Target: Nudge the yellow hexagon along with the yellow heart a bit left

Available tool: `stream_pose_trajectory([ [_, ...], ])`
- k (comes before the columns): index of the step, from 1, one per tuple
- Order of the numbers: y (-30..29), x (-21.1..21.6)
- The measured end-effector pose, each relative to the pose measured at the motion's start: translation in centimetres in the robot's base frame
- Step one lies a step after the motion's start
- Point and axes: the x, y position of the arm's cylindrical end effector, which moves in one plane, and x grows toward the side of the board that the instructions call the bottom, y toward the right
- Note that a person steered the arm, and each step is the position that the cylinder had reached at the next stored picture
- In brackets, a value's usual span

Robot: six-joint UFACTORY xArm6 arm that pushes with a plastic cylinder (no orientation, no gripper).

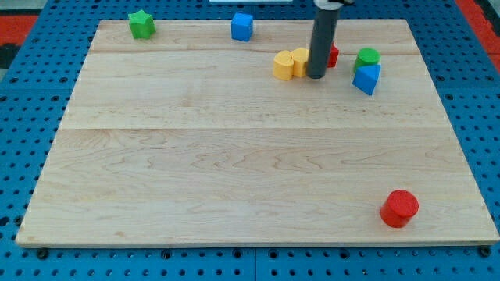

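Lab bench: blue pegboard (23, 117), wooden board (234, 156)

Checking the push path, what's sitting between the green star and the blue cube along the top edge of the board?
Nothing: in the camera view only bare wood lies between the green star and the blue cube.

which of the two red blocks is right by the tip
The red block at the view's top, half hidden behind my tip. The other, a red cylinder, sits alone near the view's bottom right corner, far from the tip.
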Motion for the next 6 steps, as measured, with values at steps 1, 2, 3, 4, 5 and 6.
stream_pose_trajectory([
  [1,1.1,-2.4],
  [2,4.6,-2.5],
  [3,4.6,-4.3],
  [4,4.6,-7.6],
  [5,1.4,-7.1],
  [6,0.9,-7.7],
])
